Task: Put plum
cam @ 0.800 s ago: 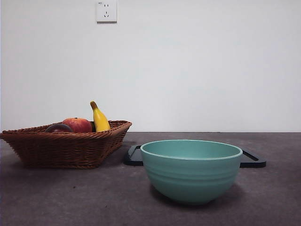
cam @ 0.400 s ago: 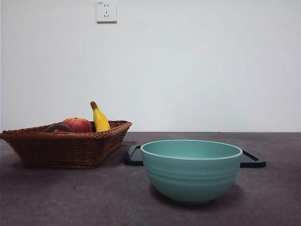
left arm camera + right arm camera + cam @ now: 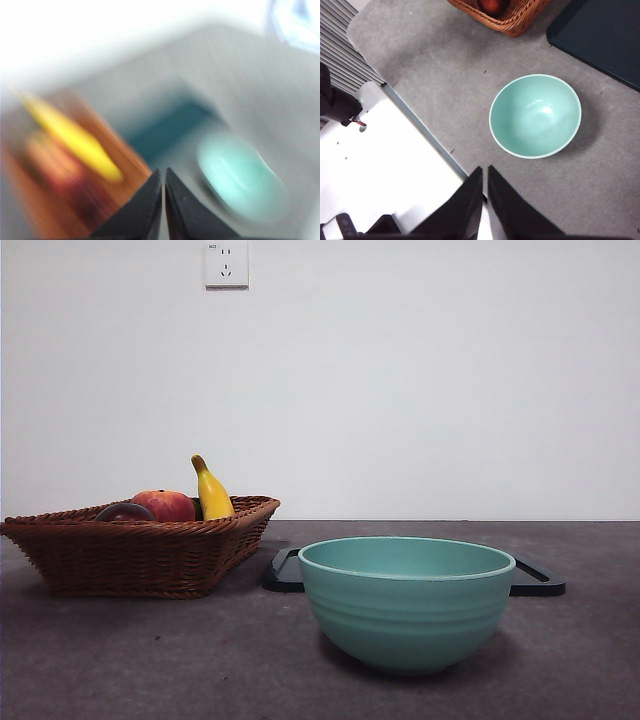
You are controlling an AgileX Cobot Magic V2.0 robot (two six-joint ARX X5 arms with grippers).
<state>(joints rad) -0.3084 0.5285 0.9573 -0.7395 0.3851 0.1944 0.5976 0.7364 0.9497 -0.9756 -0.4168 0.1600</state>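
Note:
The plum [image 3: 125, 512], dark and almost black, lies in the brown wicker basket [image 3: 140, 555] at the left. Only its top shows above the rim. A red-orange fruit [image 3: 166, 505] and a yellow banana [image 3: 212, 492] lie beside it. My left gripper [image 3: 164, 171] is shut and empty, high above the table. Its view is blurred and shows the basket [image 3: 30, 200], the banana [image 3: 75, 140] and a teal bowl [image 3: 240, 175]; I cannot make out the plum there. My right gripper [image 3: 484, 169] is shut and empty, high above the table's near edge. Neither gripper shows in the front view.
A teal bowl [image 3: 406, 602] stands empty in the middle front and also shows in the right wrist view [image 3: 535, 116]. A flat black tray [image 3: 540, 580] lies behind it. The right wrist view shows the basket's corner [image 3: 515, 17], the tray [image 3: 600, 35] and the white robot base [image 3: 375, 165].

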